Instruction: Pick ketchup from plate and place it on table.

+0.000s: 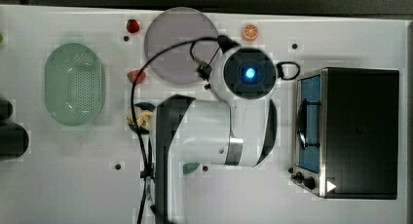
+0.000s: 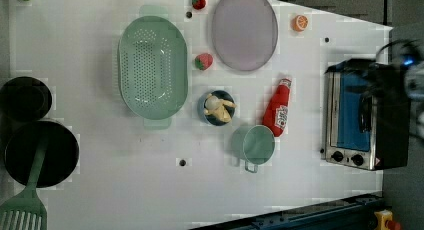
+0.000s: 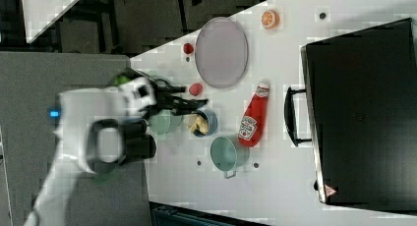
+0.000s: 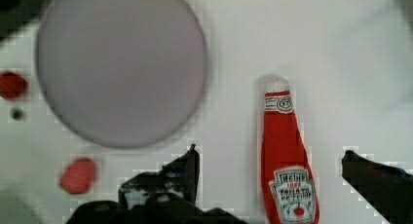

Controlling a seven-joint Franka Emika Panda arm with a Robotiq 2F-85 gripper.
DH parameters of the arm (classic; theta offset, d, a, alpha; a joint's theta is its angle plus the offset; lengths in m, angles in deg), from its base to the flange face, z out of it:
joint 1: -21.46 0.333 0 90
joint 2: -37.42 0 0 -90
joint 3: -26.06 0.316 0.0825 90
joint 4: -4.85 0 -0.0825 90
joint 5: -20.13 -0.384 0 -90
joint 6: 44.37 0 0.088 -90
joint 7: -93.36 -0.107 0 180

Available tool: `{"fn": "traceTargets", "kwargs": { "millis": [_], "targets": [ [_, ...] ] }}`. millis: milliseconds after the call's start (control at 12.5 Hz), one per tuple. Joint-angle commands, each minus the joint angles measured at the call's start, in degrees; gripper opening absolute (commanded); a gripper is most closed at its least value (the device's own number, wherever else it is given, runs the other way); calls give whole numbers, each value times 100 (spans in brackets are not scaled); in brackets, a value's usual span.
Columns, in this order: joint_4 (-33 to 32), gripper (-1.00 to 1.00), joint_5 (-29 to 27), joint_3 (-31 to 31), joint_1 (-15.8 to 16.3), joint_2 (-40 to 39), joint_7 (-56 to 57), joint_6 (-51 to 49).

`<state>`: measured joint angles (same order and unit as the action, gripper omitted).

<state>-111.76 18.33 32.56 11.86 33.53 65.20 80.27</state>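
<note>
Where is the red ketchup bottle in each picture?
Top view: I can't find it; the robot arm covers that patch of table.
Left view: the ketchup bottle lies on the white table, below the plate.
Right view: it lies just below the plate.
Wrist view: it lies between the open claw's fingers.
Shared landmark: the lilac plate.

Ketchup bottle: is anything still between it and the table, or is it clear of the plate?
Nothing visible. The ketchup bottle already lies flat on the table, apart from the empty plate, with the green cup beside its base. The claw is open around it.
</note>
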Motion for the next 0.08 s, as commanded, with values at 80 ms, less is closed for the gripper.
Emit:
{"fn": "traceTargets", "kwargs": {
  "millis": [80],
  "targets": [
    [567, 100, -24, 120, 5, 201, -1321, -1021]
  ]
}}
